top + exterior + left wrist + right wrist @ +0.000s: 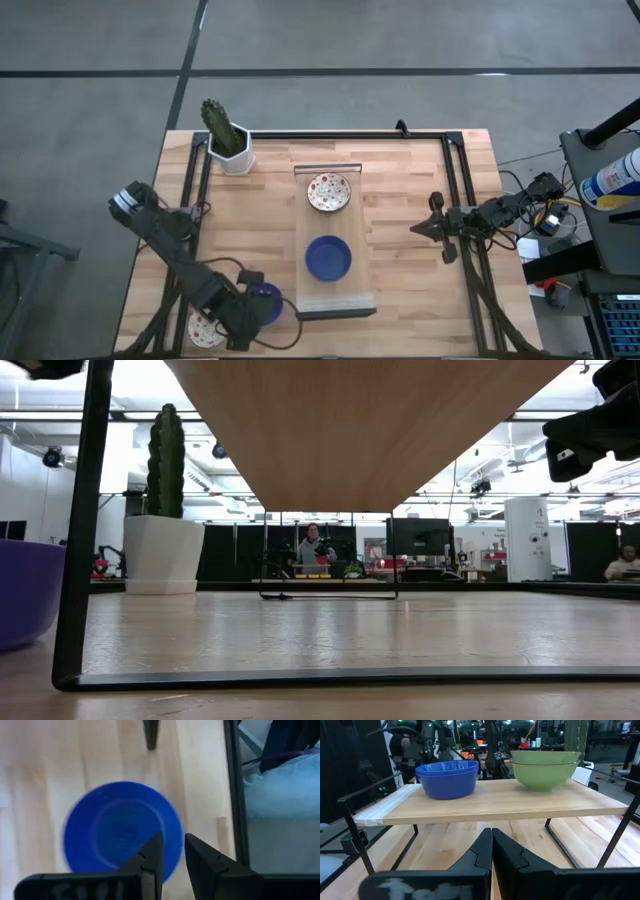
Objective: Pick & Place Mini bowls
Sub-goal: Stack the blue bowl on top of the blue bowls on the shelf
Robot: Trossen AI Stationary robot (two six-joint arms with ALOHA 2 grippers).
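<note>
My left gripper (247, 310) (174, 838) is at the table's near left, part open above a cobalt blue mini bowl (267, 300) (120, 827) (20, 595). A cream speckled mini bowl (204, 329) rests on the table beside it, partly hidden by the arm. On the raised wooden shelf (335, 298) stand a blue bowl (328, 258) (447, 779) and a speckled one (329, 192) (546, 767). From the side, each looks like two bowls stacked. My right gripper (415, 229) (492, 831) is shut, right of the shelf, touching nothing. My left gripper holds nothing. The fingers come from above, pointing down. The bowl stays level, open side up, on the table.
A white pot with a green cactus (232, 150) (163, 550) stands at the far left corner. The shelf's black legs (85, 530) and a black frame (455, 190) border the work area. A person (315, 548) sits far behind the table.
</note>
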